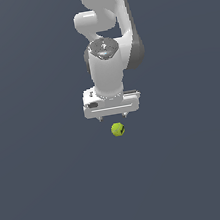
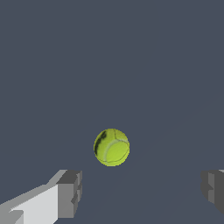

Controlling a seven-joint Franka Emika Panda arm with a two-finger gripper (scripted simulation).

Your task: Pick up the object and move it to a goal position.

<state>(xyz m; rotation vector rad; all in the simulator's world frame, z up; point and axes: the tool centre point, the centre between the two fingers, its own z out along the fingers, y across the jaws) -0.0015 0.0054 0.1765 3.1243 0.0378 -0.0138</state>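
The object is a small yellow-green ball (image 1: 118, 129) with dark markings, lying on the flat dark grey surface. In the exterior view it sits just below my white gripper (image 1: 113, 117), slightly toward the exterior view's right of its middle. The gripper is open and empty; its two short fingertips point down and stand wider apart than the ball. In the wrist view the ball (image 2: 111, 147) lies ahead of the gap between the two grey fingers (image 2: 70, 194), not between them. Nothing touches the ball.
The white arm (image 1: 105, 41) rises from the gripper toward the top of the exterior view. The dark grey surface (image 1: 53, 182) spreads all around with no other objects in view. No goal marker shows.
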